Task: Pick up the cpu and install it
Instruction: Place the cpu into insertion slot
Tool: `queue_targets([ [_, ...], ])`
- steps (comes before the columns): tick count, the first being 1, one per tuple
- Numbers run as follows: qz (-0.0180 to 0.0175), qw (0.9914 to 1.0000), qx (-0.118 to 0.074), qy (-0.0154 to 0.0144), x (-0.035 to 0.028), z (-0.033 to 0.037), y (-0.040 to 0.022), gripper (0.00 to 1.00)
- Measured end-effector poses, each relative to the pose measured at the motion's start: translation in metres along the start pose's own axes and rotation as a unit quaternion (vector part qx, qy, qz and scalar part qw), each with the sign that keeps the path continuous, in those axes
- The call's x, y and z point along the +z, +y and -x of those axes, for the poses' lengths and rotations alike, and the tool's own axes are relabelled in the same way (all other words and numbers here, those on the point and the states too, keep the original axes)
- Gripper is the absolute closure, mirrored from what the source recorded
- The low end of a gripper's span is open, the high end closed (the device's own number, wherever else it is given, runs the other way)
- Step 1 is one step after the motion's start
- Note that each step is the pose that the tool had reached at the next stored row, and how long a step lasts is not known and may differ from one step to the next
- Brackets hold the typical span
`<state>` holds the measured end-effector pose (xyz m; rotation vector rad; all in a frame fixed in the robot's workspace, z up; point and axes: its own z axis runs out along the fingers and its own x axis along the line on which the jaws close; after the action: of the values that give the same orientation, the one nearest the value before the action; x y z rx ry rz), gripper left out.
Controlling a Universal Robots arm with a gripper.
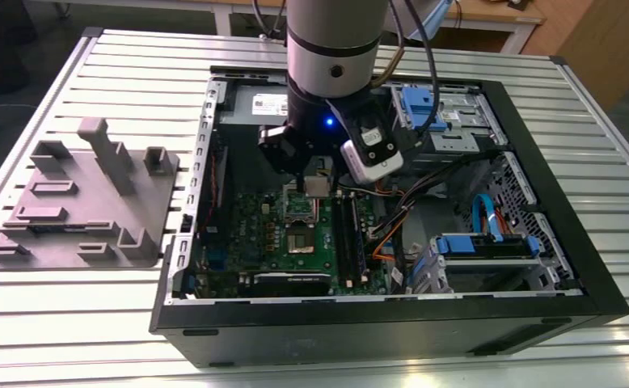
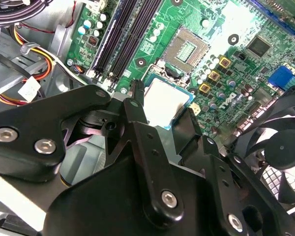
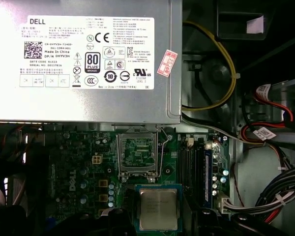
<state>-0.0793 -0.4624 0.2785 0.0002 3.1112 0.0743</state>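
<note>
Gripping the cpu (image 2: 168, 100) flat between both fingers (image 2: 134, 106), gripper (image 2: 162, 105) hangs over the green motherboard (image 2: 226, 24); cpu just beside the open socket (image 2: 186, 49), not seated.

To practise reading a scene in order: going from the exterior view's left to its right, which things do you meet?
Grey tray → cpu → wider blue drive caddy.

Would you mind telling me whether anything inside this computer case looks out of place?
Only the cpu: it is in the gripper, beside the open, empty socket rather than seated in it. Nothing looks damaged or spilled.
</note>
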Motion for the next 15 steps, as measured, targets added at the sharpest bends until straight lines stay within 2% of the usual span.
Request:
queue_targets([
  [15,-0.0001,1.00000,0.000,0.0000,0.0016,-0.0034,-0.0021,0.53],
])
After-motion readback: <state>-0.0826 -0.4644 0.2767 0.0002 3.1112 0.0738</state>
